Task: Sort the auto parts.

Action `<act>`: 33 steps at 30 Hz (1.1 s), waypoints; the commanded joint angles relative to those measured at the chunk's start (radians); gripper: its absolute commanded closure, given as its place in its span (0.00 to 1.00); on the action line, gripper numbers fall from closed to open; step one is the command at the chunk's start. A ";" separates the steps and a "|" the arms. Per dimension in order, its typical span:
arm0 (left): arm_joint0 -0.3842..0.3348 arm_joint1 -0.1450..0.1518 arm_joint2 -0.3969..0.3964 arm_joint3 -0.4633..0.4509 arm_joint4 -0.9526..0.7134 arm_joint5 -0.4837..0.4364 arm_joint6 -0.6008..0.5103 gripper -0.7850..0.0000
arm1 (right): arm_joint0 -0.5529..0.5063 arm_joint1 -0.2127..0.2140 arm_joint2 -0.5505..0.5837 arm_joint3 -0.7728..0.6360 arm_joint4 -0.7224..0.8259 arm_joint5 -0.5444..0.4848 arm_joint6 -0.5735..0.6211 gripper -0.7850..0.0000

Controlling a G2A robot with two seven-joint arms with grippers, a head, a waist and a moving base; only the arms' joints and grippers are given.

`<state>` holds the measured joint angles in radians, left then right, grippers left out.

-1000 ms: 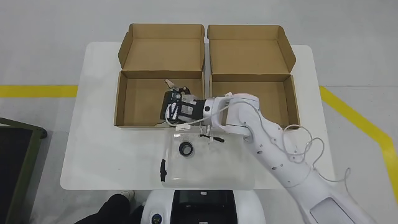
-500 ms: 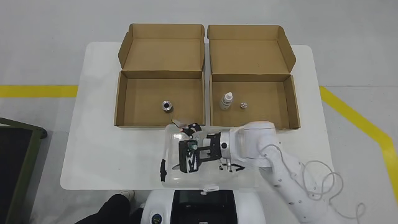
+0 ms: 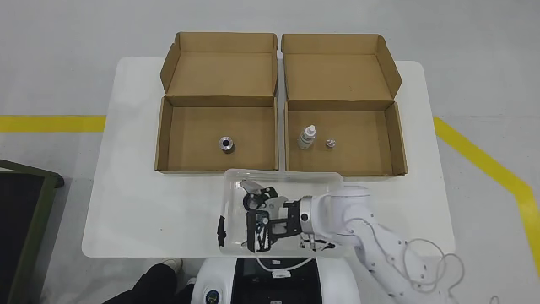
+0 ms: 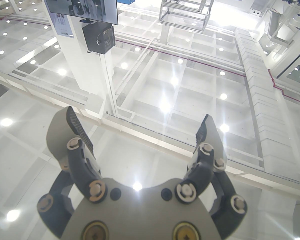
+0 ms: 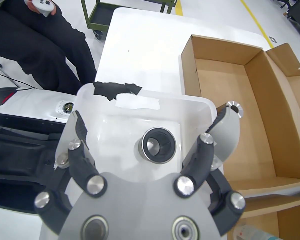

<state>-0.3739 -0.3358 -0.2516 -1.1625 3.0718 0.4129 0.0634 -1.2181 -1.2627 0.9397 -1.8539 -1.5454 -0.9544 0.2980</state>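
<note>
At the desk's near edge my right gripper (image 5: 153, 116) hangs, jaws released, over the white plastic tray (image 5: 195, 111) holding a squat steel ring with black liner (image 5: 157, 148). It looks heavy, rigid and slick; I'd pinch across its outer wall.

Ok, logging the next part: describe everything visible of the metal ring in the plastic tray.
The short silver metal ring, lined in black inside, rests on the floor of the translucent white plastic tray with its bore facing up. It sits under the gap of the right hand, whose open fingers do not touch it.
</note>
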 commanded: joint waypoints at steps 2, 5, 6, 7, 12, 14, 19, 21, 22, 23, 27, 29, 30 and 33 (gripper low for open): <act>0.000 0.000 0.000 0.000 0.000 0.000 0.000 0.00 | 0.004 0.003 -0.002 0.025 -0.017 0.009 -0.015 0.00; 0.000 0.000 0.000 0.000 0.000 0.000 0.000 0.00 | 0.009 0.005 -0.005 0.046 -0.026 0.013 -0.025 0.00; 0.000 0.000 0.000 0.000 0.000 0.000 0.000 0.00 | 0.010 0.006 -0.005 0.054 -0.028 0.015 -0.025 0.00; 0.000 0.000 0.000 0.000 0.000 0.000 0.000 0.00 | 0.011 0.007 -0.006 0.061 -0.029 0.015 -0.026 0.00; 0.000 0.000 0.000 0.000 0.000 0.000 0.000 0.00 | 0.024 0.008 -0.015 0.099 -0.033 0.024 -0.033 0.00; 0.000 0.000 0.000 0.000 0.000 0.000 0.000 0.00 | 0.029 0.008 -0.020 0.114 -0.034 0.029 -0.038 0.00; 0.000 0.000 0.000 0.000 0.000 0.000 0.000 0.00 | 0.047 0.008 -0.033 0.153 -0.041 0.042 -0.049 0.10; 0.000 0.000 0.000 0.000 0.000 0.000 0.000 0.00 | 0.054 0.008 -0.034 0.170 -0.045 0.061 -0.057 0.16; 0.000 0.000 0.000 0.000 0.000 0.000 0.000 0.00 | 0.055 0.008 -0.035 0.178 -0.047 0.073 -0.063 0.20; 0.000 0.000 0.000 0.000 0.000 0.000 0.000 0.00 | 0.057 0.008 -0.037 0.187 -0.050 0.078 -0.068 0.22; 0.000 0.000 0.000 0.000 0.000 0.000 0.000 0.00 | 0.065 0.007 -0.047 0.221 -0.055 0.093 -0.089 0.22; 0.000 0.000 0.000 0.000 0.000 0.000 0.000 0.00 | 0.069 0.007 -0.050 0.231 -0.057 0.099 -0.100 0.24; 0.000 0.000 0.000 0.000 0.000 0.000 0.000 0.00 | 0.069 0.007 -0.050 0.238 -0.055 0.105 -0.106 0.25; 0.000 0.000 0.000 0.000 0.000 0.000 0.000 0.00 | 0.074 0.007 -0.054 0.257 -0.051 0.112 -0.120 0.34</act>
<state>-0.3739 -0.3358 -0.2516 -1.1625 3.0718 0.4129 0.0634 -1.1460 -1.2557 0.8868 -1.6030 -1.5990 -0.8440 0.1817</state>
